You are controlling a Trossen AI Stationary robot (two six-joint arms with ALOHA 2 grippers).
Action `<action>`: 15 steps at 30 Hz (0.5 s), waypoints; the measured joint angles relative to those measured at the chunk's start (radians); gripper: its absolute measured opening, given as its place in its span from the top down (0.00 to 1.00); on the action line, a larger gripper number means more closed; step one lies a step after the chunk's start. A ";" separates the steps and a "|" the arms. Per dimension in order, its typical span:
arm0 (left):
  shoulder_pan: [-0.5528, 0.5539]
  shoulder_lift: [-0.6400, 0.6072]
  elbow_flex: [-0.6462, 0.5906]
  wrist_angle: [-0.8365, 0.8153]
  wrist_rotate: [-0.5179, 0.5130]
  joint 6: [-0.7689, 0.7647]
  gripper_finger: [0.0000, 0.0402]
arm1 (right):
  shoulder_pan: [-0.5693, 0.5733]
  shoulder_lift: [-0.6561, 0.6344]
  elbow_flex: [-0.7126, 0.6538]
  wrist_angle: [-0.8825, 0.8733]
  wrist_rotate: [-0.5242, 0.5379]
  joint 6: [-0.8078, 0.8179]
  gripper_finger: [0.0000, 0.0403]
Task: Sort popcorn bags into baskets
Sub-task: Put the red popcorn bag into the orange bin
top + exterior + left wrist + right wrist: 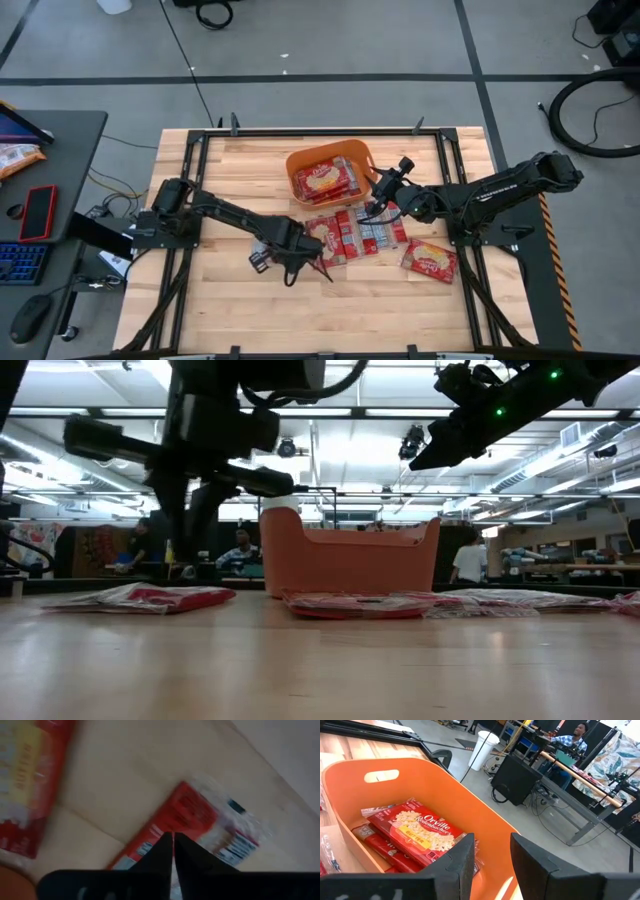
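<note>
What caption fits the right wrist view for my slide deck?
Open right gripper above the orange basket, popcorn bags stacked inside.

Far left of both arms: dark grey side desk (pixel 70 140) holding flat red phone (pixel 38 212), black mouse (pixel 28 318).

Basket (pixel 296 160): orange. Popcorn bags (pixel 422 831): red, with yellow-cream centre picture and silvery-white end panels. Surface (pixel 225 310): light wood planks. Both pincers: black; left pincer (pixel 173 842), right pincer (pixel 492 851).
</note>
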 joint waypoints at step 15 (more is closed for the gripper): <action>-0.024 0.006 -0.063 -0.009 0.096 0.098 0.61 | 0.000 0.000 0.000 0.000 -0.006 -0.001 0.68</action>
